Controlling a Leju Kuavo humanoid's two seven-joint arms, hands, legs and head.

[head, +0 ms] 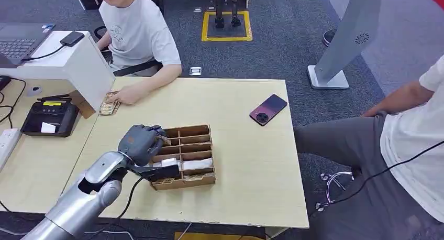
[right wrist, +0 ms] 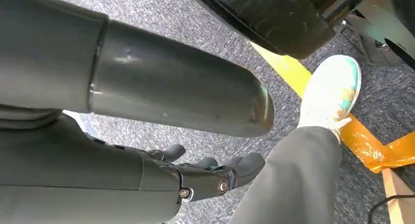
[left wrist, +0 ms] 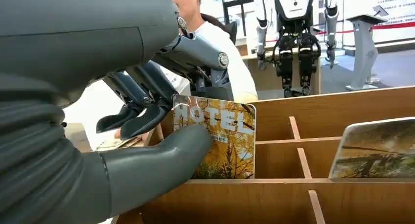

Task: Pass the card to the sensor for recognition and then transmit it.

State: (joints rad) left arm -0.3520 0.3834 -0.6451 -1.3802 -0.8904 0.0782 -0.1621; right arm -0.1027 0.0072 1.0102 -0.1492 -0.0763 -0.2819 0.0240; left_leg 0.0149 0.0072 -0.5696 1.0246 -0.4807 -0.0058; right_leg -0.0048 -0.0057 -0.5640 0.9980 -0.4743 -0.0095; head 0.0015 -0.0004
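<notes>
We count one wooden divider box (head: 184, 157), one phone (head: 268, 109), one laptop (head: 20, 41), two seated people (head: 137, 33).

card (left wrist: 222, 141): "HOTEL" in pale capitals along its upper edge, first letter clear of the thumb; small line beneath, too small to read
second card (left wrist: 374, 149), at 3 o'clock of the first: no legible text
terminal (head: 51, 117) screen: yellow strip, unreadable
</notes>
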